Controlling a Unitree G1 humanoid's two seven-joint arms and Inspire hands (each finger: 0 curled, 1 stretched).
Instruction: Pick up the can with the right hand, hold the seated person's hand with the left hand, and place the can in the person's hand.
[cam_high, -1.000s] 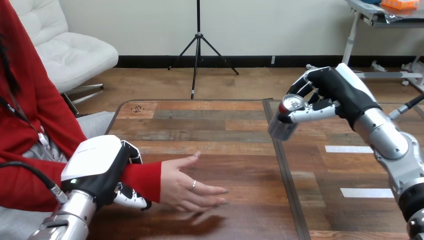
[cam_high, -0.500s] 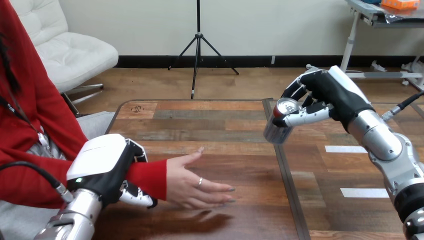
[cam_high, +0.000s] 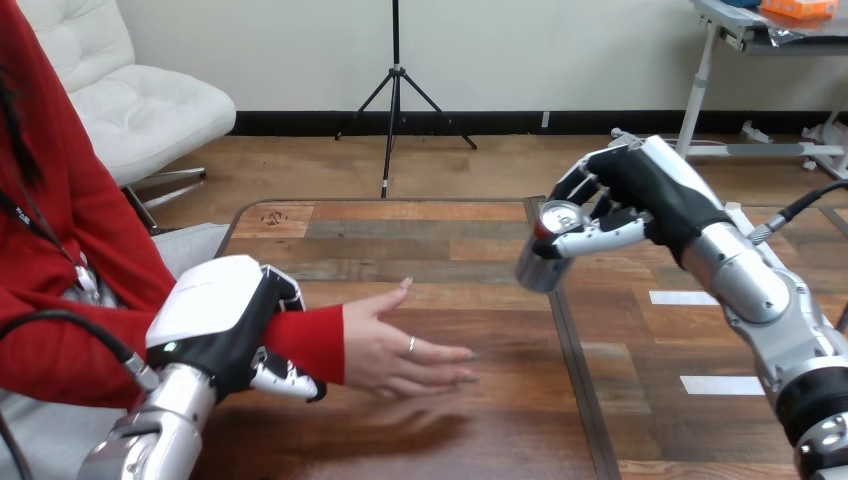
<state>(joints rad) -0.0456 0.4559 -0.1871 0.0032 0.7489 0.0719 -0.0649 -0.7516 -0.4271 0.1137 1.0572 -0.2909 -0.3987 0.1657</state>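
Note:
A silver can (cam_high: 541, 260) hangs tilted above the table's middle seam, its top facing me. My right hand (cam_high: 630, 195) is shut on it, fingers over the far side and thumb along the near side. At the lower left the person's hand (cam_high: 405, 348) reaches across the table, its back toward me and fingers spread, a little above the wood. My left hand (cam_high: 225, 325) is curled round the person's red-sleeved wrist, with the thumb underneath. The can is up and to the right of the person's palm, apart from it.
The wooden table (cam_high: 440, 250) is made of two tops that meet at a dark seam (cam_high: 565, 340). White tape strips (cam_high: 735, 384) lie on the right top under my right forearm. The person sits at the left edge.
My right hand has carried the can leftward and slightly down, toward the person's hand. My left hand and the held wrist have slid a little to the right.

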